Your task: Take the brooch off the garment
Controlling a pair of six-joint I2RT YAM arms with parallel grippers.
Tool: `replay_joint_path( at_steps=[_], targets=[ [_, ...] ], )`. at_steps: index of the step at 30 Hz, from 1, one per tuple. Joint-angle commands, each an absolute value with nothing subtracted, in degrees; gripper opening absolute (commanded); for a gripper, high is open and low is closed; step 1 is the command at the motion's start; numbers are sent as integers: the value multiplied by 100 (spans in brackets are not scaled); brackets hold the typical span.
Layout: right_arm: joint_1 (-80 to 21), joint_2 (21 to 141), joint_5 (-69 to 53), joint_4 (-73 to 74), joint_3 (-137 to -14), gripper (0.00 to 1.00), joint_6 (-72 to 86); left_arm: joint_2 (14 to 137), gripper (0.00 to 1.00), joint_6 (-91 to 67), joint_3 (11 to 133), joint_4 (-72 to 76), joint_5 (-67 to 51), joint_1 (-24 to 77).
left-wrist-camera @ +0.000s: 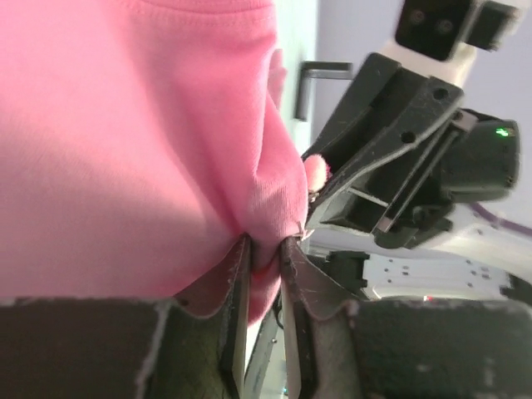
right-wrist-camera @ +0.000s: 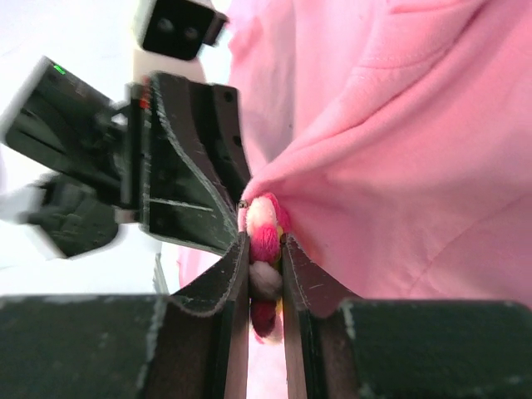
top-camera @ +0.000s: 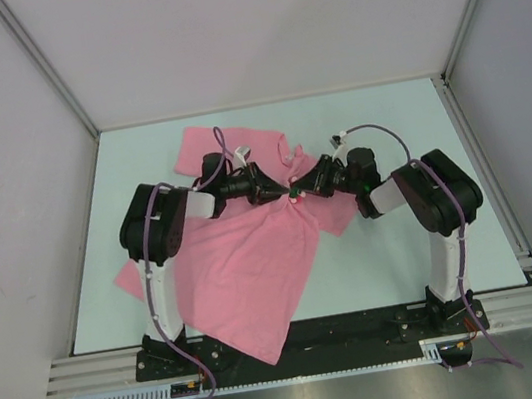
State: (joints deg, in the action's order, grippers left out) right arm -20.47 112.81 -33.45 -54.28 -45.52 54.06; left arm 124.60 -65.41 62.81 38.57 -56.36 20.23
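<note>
Watching from above, I had the left gripper (top-camera: 279,194) and right gripper (top-camera: 303,190) meeting over the garment (top-camera: 246,263) on the table (top-camera: 405,248), ready to pull pin from cloth. Left wrist: its fingers pinched a fabric fold as anchor. Right wrist: fingers clamped the brooch (right-wrist-camera: 264,218) against bunched cloth, the left gripper crowding just beside it

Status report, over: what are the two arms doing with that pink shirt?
Left jaws shut on a shirt fold. Right jaws shut on brooch. Brooch against tented fabric, apparently not yet off. Nothing blocking.
</note>
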Motion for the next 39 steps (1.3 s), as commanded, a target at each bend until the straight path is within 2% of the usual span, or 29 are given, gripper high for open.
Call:
replay_joint_path(
  at_steps=[1, 3, 6, 11, 14, 23, 28, 33, 38, 39],
  targets=[
    [-2171, 10698, -2999, -4916, -4640, 0, 4748, 11673, 23, -4512, 6889, 1068, -4994, 2153],
    [-2258, 10495, -2778, -3976, -4763, 0, 4089, 11576, 34, -3816, 7170, 198, -4486, 2162],
    [-2390, 10152, -2278, -2903, -4895, 0, 3387, 11505, 39, -3744, 7215, 97, -4290, 2162],
    [-2610, 9748, -1443, -1612, -5203, 0, 2681, 11601, 39, -3832, 7303, 115, -4044, 2171],
    [-2751, 9660, -1056, -935, -5440, 0, 2330, 11610, 43, -3806, 7418, 70, -3947, 2171],
    [-2830, 9036, -422, 138, -5528, 0, 1978, 11206, 47, -3437, 7567, -385, -3797, 2153],
    [-2672, 8868, -483, 439, -5528, 0, 2039, 11223, 45, -3401, 7900, -501, -3630, 2048],
    [-2374, 8973, -790, 396, -5520, 0, 2346, 12057, 37, -3532, 8927, -791, -3217, 1750],
    [-2022, 9438, -853, 132, -5502, 0, 2707, 13085, 20, -4147, 10104, -1080, -2857, 1311],
    [-1995, 9492, -757, 114, -5502, 0, 2742, 13418, 19, -4244, 10255, -1125, -2883, 1275]
  ],
)
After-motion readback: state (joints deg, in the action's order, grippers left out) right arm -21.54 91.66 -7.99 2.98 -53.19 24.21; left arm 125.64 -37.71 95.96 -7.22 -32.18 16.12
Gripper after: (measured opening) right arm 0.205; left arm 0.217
